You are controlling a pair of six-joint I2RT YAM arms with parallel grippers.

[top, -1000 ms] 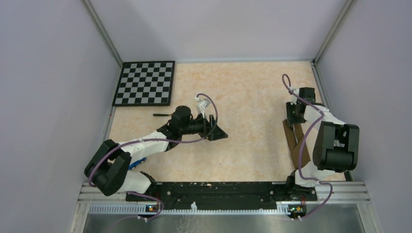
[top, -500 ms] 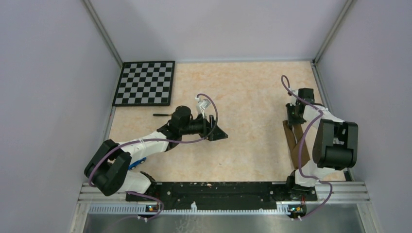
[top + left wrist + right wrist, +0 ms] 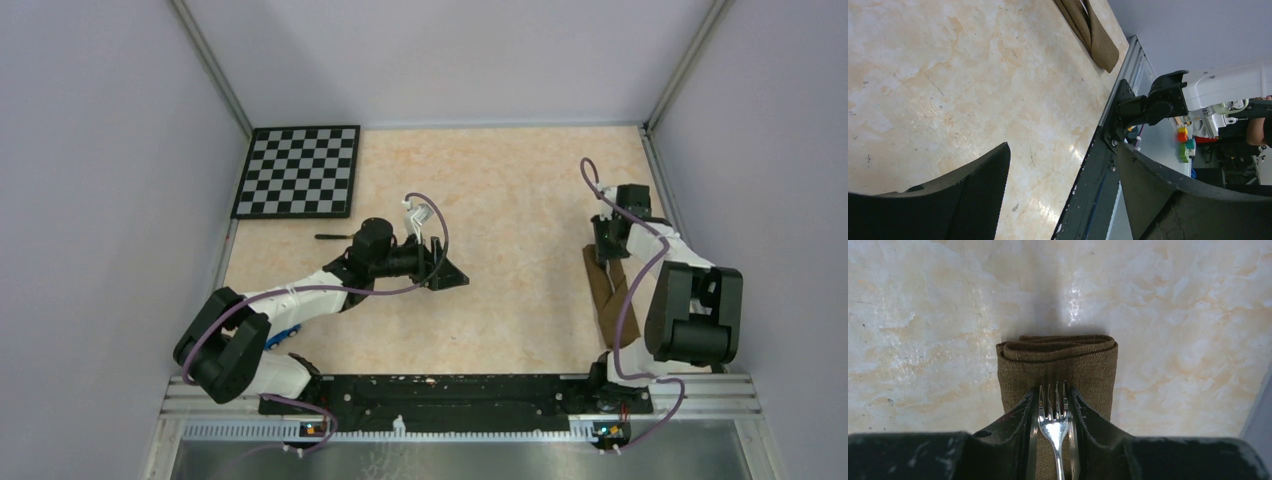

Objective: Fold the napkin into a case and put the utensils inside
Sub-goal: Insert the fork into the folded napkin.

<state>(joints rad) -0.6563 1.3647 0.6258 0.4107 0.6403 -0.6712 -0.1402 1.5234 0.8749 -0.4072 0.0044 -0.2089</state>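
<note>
The napkin is folded into a long narrow brown case [image 3: 603,295] at the table's right edge; it also shows in the right wrist view [image 3: 1058,357] and the left wrist view [image 3: 1093,30]. My right gripper [image 3: 603,250] is shut on a silver fork [image 3: 1054,412], its tines over the case's folded end, with the fingertips [image 3: 1029,400] down on the cloth. A slim dark utensil [image 3: 332,237] lies on the table near the checkerboard. My left gripper [image 3: 455,275] is open and empty over the table's middle, jaws wide apart [image 3: 1063,150].
A black-and-white checkerboard [image 3: 298,171] lies at the back left. A small blue toy car [image 3: 283,333] sits under my left arm. A black rail [image 3: 440,390] runs along the near edge. Walls enclose the table on three sides.
My right arm has shifted slightly, its elbow a little to the right, still holding the fork at the case. The left arm has not moved.
</note>
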